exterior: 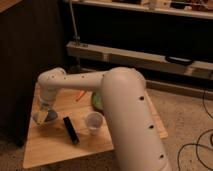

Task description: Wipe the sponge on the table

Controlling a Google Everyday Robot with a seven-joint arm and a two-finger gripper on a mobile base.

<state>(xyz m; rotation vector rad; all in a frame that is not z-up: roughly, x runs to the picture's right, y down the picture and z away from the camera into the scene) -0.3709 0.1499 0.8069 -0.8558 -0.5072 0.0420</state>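
The table (57, 148) is low with a light wooden plank top. My white arm reaches across it from the right, and my gripper (43, 116) hangs over the table's left side, close to the left edge. The blue-grey sponge (49, 117) shows at the gripper's tip, a little above the tabletop, with the gripper shut on it. Much of the sponge is hidden by the gripper.
A black oblong bar (71, 130) lies just right of the gripper. A small pale cup (93, 121) stands beside it. A green bowl (97, 101) is half hidden behind my arm, with a slim orange object (80, 95) near it. Dark cabinet to the left, shelving behind.
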